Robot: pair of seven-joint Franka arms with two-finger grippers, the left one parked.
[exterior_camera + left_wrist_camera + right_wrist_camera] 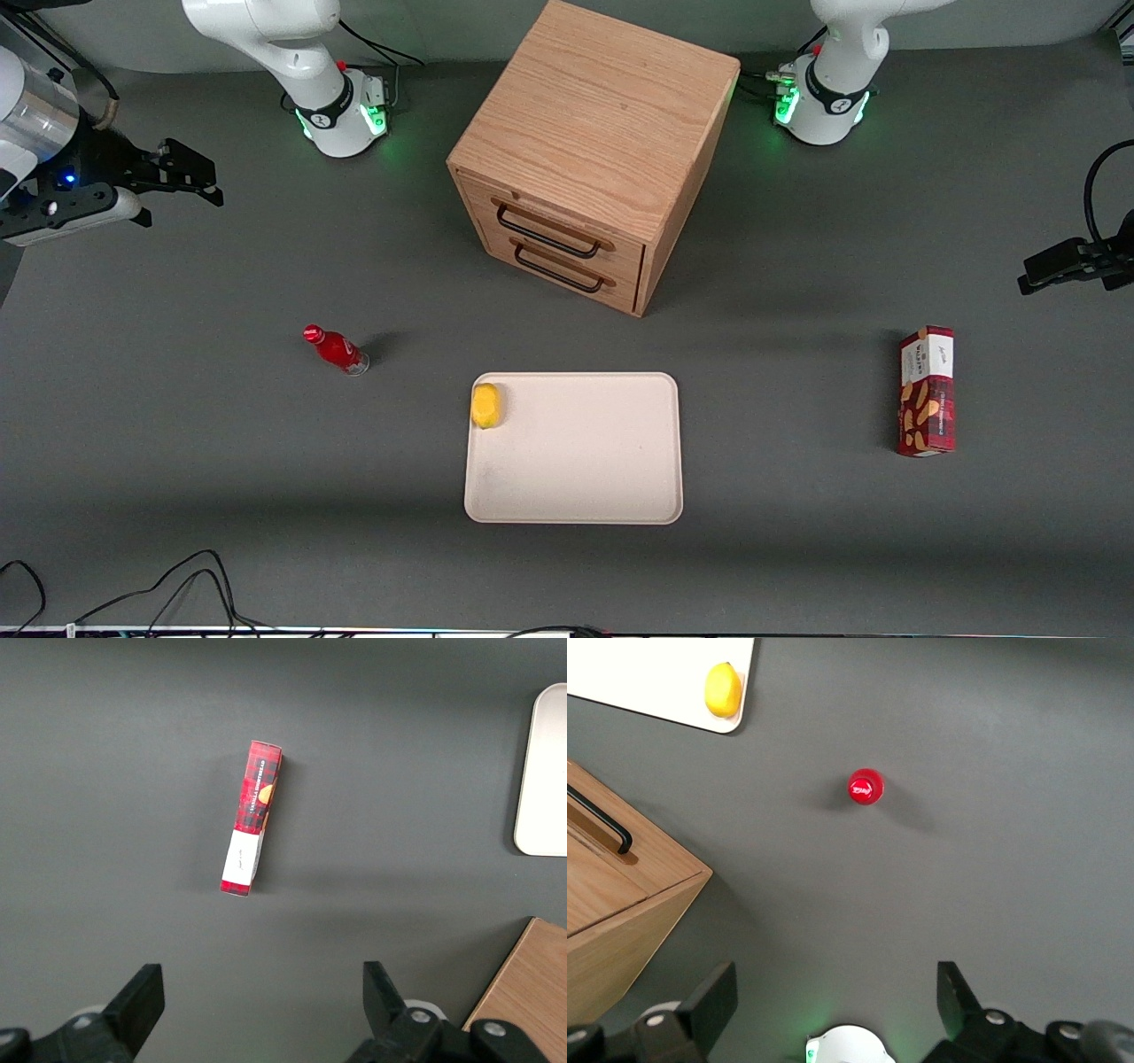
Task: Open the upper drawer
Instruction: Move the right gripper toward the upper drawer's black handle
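The oak cabinet (594, 115) stands at the middle of the table, farther from the front camera than the tray. Its upper drawer (611, 252) is shut, flush with the bottom drawer below it, and its thin black bar handle (545, 233) is free. My right gripper (205, 182) hangs open and empty above the table toward the working arm's end, well apart from the cabinet. In the right wrist view the gripper (835, 990) has its fingers wide apart over bare table, and a cabinet corner (629, 904) with the end of a black handle (607, 824) shows.
A red bottle (337, 349) stands between my gripper and the tray; it also shows in the right wrist view (866, 787). A cream tray (576, 496) holds a lemon (485, 405). A red snack box (927, 391) lies toward the parked arm's end. Cables lie along the near edge.
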